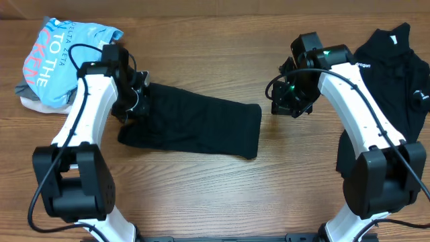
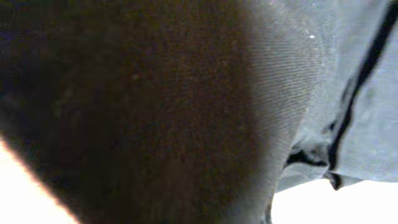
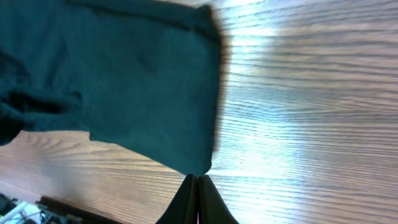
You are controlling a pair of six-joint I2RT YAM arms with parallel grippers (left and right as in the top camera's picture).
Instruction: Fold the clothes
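Shirt (image 3: 124, 74) beside right pincer (image 3: 196, 182), pincer fully closed

A wood-grain surface (image 1: 201, 195) is seen, its boards running left to right. Near its middle a black shirt (image 1: 201, 128) is laid, folded into a long band and set slightly aslant, its right end lower than its left. In the right wrist view the band's corner is shown lying flat against the bare wood. At the far left corner a heap is piled: a light-blue tee (image 1: 64, 54) with lettering is spread on top, with a grey garment (image 1: 22, 87) and a white garment (image 1: 37, 104) showing beneath it. Along the right edge, well apart from the band, a second black shirt (image 1: 396, 74) is spread loosely, a white neck tag (image 1: 394, 40) showing.
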